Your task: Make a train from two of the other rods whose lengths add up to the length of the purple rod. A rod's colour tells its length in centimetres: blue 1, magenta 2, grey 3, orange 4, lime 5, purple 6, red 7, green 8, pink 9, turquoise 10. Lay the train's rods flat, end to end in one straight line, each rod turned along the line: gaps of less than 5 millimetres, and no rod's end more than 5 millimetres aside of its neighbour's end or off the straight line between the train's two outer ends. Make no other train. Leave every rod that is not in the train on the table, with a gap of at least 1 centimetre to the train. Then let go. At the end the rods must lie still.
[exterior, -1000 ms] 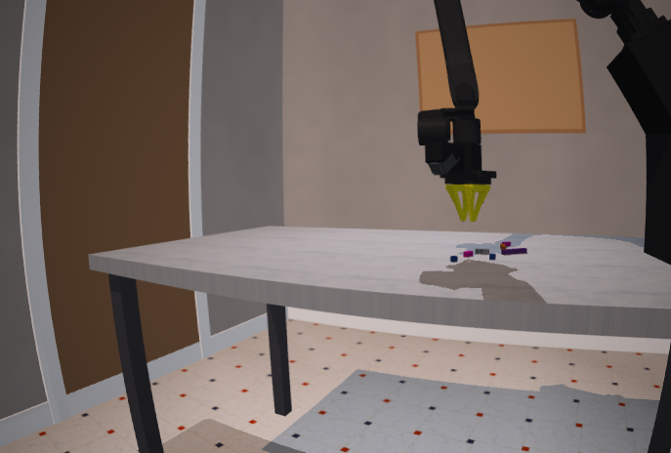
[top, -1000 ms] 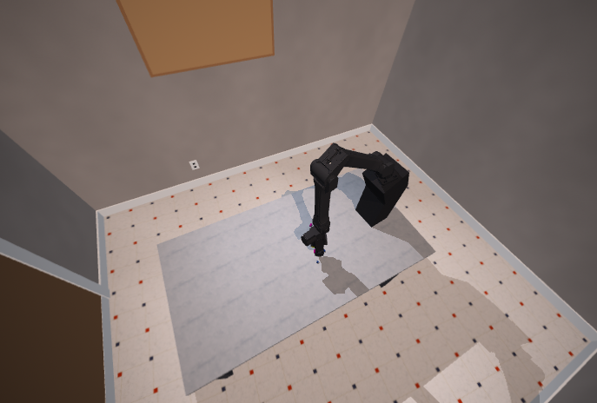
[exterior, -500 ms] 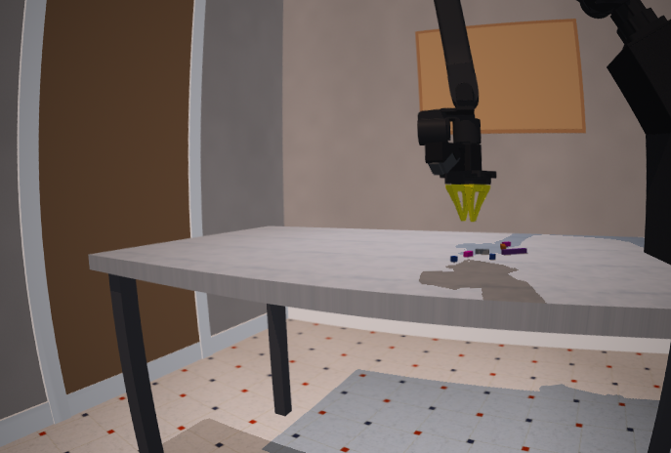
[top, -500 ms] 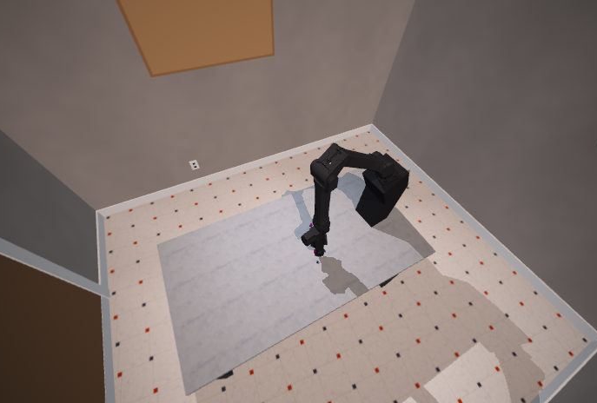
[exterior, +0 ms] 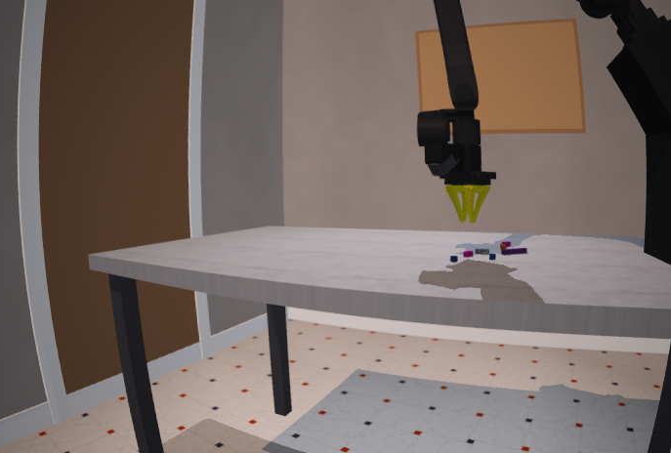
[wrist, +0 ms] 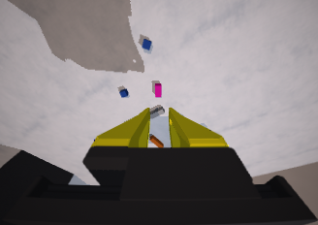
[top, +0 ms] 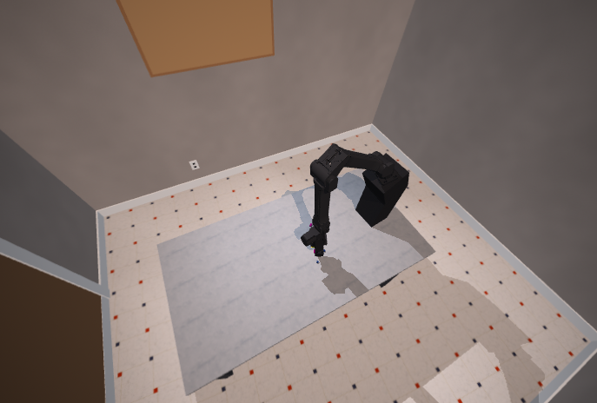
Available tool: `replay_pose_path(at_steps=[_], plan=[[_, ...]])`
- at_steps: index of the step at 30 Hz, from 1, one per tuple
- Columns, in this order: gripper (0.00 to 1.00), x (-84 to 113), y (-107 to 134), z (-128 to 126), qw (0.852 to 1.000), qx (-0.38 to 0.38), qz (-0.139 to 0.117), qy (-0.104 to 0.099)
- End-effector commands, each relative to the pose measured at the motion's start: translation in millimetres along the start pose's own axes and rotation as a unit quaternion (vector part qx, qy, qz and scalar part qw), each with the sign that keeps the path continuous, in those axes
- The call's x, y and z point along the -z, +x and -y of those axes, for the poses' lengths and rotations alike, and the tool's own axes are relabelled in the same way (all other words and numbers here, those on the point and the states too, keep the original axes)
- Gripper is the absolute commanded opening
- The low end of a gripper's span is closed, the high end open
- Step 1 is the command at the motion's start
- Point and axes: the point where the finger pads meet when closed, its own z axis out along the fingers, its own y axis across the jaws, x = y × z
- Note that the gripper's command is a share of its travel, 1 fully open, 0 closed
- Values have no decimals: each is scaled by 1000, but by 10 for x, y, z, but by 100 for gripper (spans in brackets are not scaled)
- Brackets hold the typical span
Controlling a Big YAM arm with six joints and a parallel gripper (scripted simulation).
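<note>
No train is yet formed: the orange rod [wrist: 156,141], grey rod [wrist: 157,111], magenta rod [wrist: 158,89] and purple rod [exterior: 514,251] lie scattered and apart on the table [exterior: 293,256]. The gripper [exterior: 468,218] hangs well above them, jaws narrowed to a slim gap and holding nothing; the orange rod shows through that gap.

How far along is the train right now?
Nothing looks built yet: the orange rod, grey rod, magenta rod and purple rod lie scattered on the table. The gripper hangs above them, fingers narrowed, holding nothing. Picking, aligning and releasing all remain.
</note>
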Motion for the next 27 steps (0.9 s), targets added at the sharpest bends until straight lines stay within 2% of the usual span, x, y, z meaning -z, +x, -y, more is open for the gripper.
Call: replay_pose_path(at_steps=[1,27], plan=[[23,-69,-2,3,1000,6,2,2],[23,-414,36,22,1000,3,1,3]])
